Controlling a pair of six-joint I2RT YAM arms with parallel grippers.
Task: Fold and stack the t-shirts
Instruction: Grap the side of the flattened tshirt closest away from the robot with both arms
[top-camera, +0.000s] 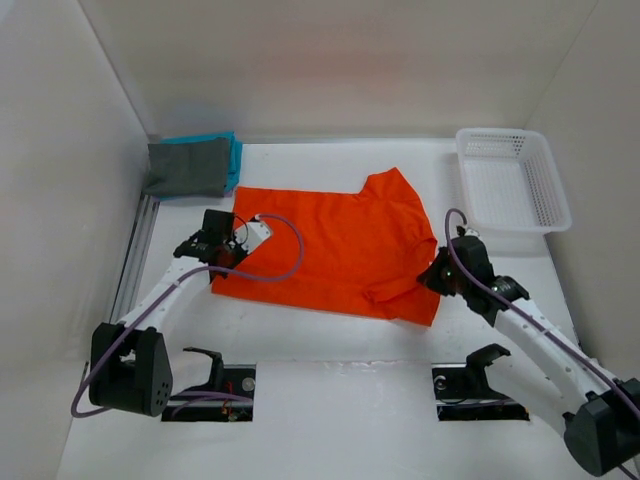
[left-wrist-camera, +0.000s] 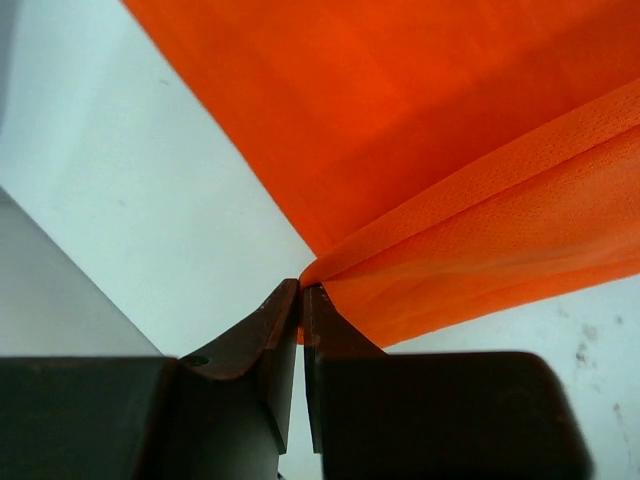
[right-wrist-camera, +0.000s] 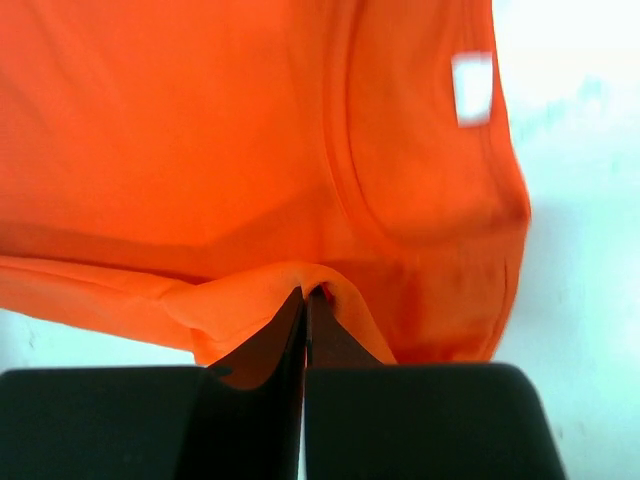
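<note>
Pinching the orange t-shirt (top-camera: 330, 235), spread on the table (top-camera: 330, 400), with left gripper (left-wrist-camera: 301, 290) and right gripper (right-wrist-camera: 305, 292) squeezed on its near edge. Could slip from such tiny bites, or fold crooked if lifted unevenly.

No readable text anywhere, white neck tag (right-wrist-camera: 472, 88) on orange t-shirt (right-wrist-camera: 200, 150) too blurred to read

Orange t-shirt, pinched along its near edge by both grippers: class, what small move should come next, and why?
Probably carry the raised near edge a little farther toward the far side and let go. The left gripper and right gripper are each shut on the orange t-shirt, which has its near edge already lifted, so folding that edge over toward the far side looks due.
</note>
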